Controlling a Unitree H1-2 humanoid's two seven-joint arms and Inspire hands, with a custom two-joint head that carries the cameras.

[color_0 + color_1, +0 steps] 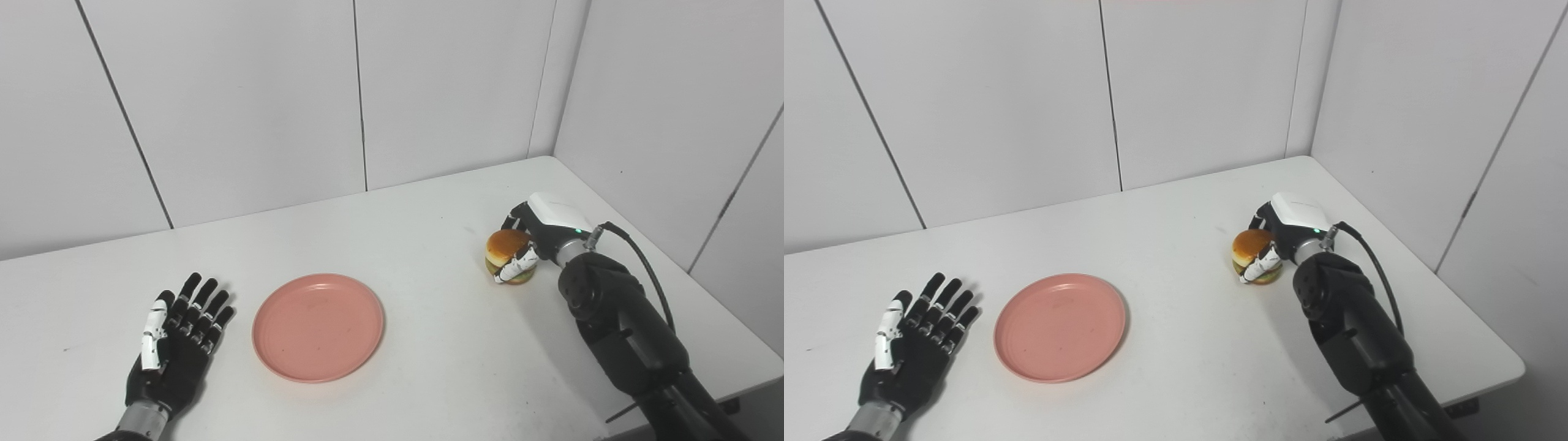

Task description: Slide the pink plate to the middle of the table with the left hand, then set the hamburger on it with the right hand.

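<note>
1. Left eye view: my left hand point(174, 346) lies flat on the white desk point(429, 343), fingers spread and holding nothing, just beside the pink plate point(318, 327) but not touching it.
2. Right eye view: my right hand point(1283, 236) is wrapped around the hamburger point(1253, 256) at the desk's right side, well apart from the plate.

The pink plate point(318, 327) is round and shallow with a raised rim. It lies flat and empty on the white table, slightly toward 7 o'clock from centre. The hamburger point(507, 255) has a glossy golden-brown bun over a green layer. It stands upright on the table, toward 3 o'clock, well apart from the plate.
</note>
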